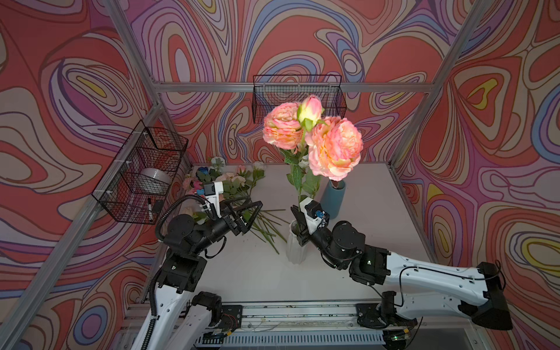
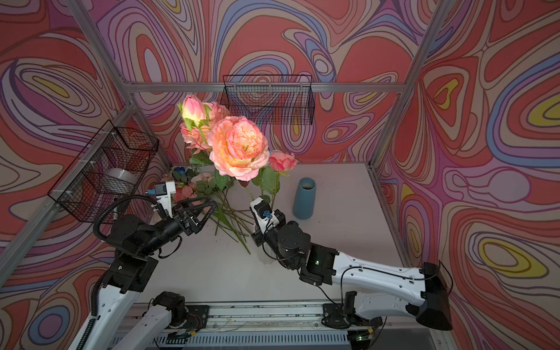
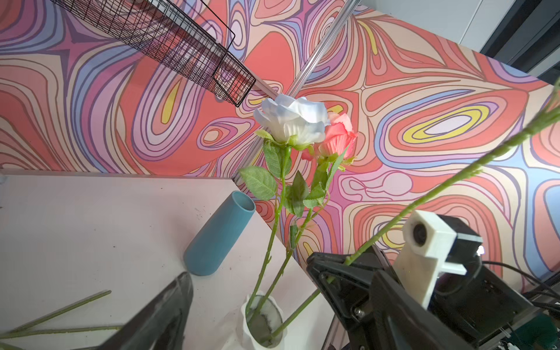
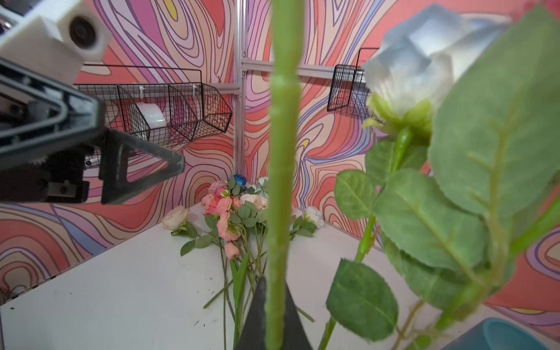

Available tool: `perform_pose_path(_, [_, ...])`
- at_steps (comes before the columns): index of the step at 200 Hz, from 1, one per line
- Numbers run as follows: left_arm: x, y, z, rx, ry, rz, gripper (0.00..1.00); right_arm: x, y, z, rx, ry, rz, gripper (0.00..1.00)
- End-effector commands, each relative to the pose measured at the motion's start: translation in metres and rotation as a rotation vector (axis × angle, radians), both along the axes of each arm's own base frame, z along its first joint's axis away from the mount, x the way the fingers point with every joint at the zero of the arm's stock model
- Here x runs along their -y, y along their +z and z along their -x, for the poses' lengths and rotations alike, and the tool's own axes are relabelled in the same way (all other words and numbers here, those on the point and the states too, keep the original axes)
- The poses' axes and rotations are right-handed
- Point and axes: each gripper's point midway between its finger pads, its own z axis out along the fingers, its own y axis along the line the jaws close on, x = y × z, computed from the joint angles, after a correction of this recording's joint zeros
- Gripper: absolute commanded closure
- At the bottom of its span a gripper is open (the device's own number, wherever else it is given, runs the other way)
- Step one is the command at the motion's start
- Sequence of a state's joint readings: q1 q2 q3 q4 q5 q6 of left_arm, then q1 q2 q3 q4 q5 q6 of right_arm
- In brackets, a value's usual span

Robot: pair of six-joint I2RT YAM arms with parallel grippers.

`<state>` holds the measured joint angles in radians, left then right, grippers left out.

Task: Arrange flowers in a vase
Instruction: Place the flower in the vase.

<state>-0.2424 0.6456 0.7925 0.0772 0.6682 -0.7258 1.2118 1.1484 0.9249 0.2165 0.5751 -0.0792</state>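
Observation:
A white ribbed vase (image 1: pixel 295 245) stands mid-table and holds a pale blue rose (image 3: pixel 292 121) and a pink rose (image 3: pixel 338 139). My right gripper (image 1: pixel 298 219) is shut on the thick green stem (image 4: pixel 285 151) of a tall spray of big pink-peach blooms (image 1: pixel 333 148). The stem's foot is inside the vase mouth (image 3: pixel 263 321). My left gripper (image 1: pixel 253 209) hangs open and empty just left of the vase, above loose stems. The other flowers (image 1: pixel 224 178) lie in a heap in the far left corner, also seen in the right wrist view (image 4: pixel 236 209).
An empty blue vase (image 1: pixel 333 198) stands just behind and right of the white one. A wire basket (image 1: pixel 142 172) on the left wall holds a tape roll (image 1: pixel 154 178) and a marker. Another wire basket (image 1: pixel 298 97) hangs on the back wall.

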Motion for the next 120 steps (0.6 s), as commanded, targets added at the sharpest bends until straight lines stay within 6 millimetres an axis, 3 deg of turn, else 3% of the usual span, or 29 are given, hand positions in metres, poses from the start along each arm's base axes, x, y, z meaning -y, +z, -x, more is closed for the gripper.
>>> perform_pose_path(1, [0.001,-0.006,-0.003,-0.008,0.002,-0.011,0.07,0.014,-0.001,-0.002,-0.053,-0.050,-0.093,1.00])
perform_pose_path(19, [0.002,-0.010,-0.005,-0.024,0.000,-0.011,0.07,0.019,-0.013,-0.002,-0.101,-0.065,-0.087,0.99])
perform_pose_path(45, [0.002,-0.016,-0.008,-0.057,-0.001,-0.015,0.07,0.026,-0.021,-0.001,-0.155,-0.080,-0.091,0.69])
perform_pose_path(70, [0.005,-0.021,-0.010,-0.086,-0.015,-0.015,0.08,0.032,-0.026,0.002,-0.207,-0.088,-0.090,0.53])
perform_pose_path(116, [0.000,-0.034,-0.013,-0.154,0.023,-0.065,0.08,0.038,-0.033,0.011,-0.330,-0.068,-0.095,0.38])
perform_pose_path(120, [-0.001,-0.036,-0.014,-0.166,0.032,-0.071,0.08,0.039,-0.034,0.013,-0.346,-0.064,-0.095,0.32])
